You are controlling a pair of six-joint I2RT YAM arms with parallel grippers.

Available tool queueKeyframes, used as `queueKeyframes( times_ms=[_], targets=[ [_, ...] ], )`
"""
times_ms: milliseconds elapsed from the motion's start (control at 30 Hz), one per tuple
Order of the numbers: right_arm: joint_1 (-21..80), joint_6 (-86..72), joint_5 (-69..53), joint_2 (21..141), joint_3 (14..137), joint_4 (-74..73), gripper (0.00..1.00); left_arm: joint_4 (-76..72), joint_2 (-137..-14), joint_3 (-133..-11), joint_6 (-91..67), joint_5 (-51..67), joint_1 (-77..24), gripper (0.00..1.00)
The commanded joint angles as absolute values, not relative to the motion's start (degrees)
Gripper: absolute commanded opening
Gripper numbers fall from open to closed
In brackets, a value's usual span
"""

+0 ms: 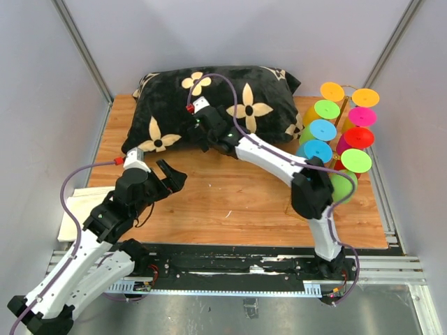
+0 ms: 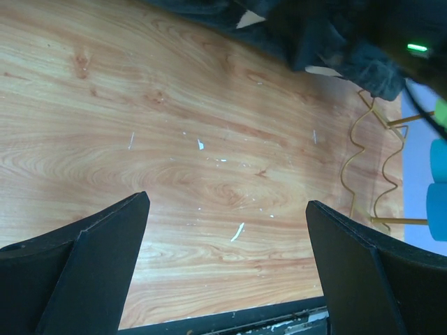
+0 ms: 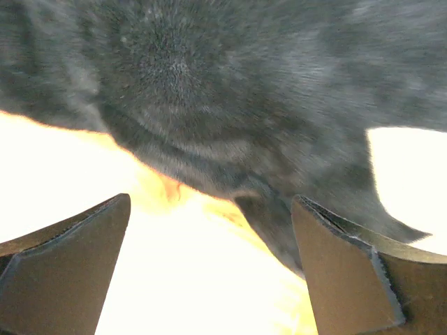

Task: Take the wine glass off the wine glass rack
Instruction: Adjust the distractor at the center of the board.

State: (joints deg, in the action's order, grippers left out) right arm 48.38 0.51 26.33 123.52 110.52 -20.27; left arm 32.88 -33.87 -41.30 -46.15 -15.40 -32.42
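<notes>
**CLAWS, PAIR: BOTH GAPING, NOTHING HELD, RACK UNTOUCHED AT RIGHT**

**Item 1.** Right gripper (image 1: 201,132): black two-finger claw, fingers spread wide, empty. It hangs low over the black plush pillow with cream flower print (image 1: 167,98) at far centre. Its own wrist view shows dark fur and bright, washed-out tabletop.

**Item 2.** Left gripper (image 2: 227,202): same pattern, fingers wide apart, empty. It sits above the bare pale wooden tabletop (image 1: 230,202) at near left.

**Item 3.** Wine glass rack (image 1: 342,112): tall thin gold wire stand at the right edge of the board. It is loaded with bright plastic wine glasses (image 1: 321,130), whose round feet show as orange, green, pink, blue and red discs. No glass is off the rack yet. The rack is well apart from both claws.

**Hazards, as judged:**
- The right arm's elbow stands just beside the nearest green glass (image 1: 345,185). Swinging that forearm toward the rack could push the elbow into the glass and rock the light stand.
- The glasses hang close together, so wide fingers reaching for one may knock its neighbours.
- A glass pulled before its foot clears the wire would likely drag the whole stand along.
- The right claw is low enough over the pillow that it could snag the plush on leaving.
</notes>
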Motion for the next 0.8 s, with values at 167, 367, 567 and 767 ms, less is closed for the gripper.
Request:
queueKeyframes(
  times_ms=[167,367,567,767],
  targets=[
    [51.3,-2.1,18.3,99.4,84.8,-12.6,0.98,28.8,-38.6,-40.9,-43.7,-20.8,-32.3,0.99],
    [56.3,-5.3,29.4,98.2,78.7,-20.8,0.98,23.9,-43.9,-39.7,-43.7,-23.5,-32.2,1.0],
    [58.5,-14.7,34.8,94.4,67.6,-22.3,0.98,22.3,-50.8,-41.0,-46.7,-21.1,-28.9,1.0],
    [59.0,-20.3,34.7,95.3,62.1,-26.8,0.98,16.7,-51.4,-39.5,-43.9,-14.5,-21.6,1.0]
  ],
)
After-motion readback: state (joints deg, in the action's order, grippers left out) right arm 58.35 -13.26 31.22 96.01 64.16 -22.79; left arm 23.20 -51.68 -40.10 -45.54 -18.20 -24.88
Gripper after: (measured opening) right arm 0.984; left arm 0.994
